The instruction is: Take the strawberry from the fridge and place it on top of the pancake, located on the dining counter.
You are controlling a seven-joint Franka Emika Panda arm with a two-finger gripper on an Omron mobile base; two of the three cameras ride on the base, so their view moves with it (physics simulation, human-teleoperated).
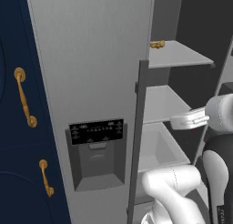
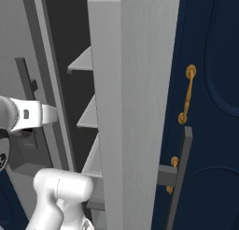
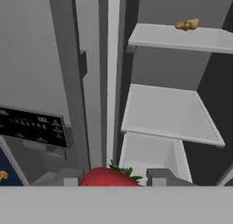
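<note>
— Between the finger tips, low in the hand view, is that the strawberry (image 3: 109, 177)?

— Yes, the gripper (image 3: 111, 177) is closed on it, in front of the open fridge (image 1: 91, 59). Pickup looks done; the carry to the pancake on the dining counter remains.

— And the arm?

— Reaching level from the right toward the pale shelves (image 1: 175, 54), where a small golden-brown food item (image 1: 157, 44) sits.
</note>
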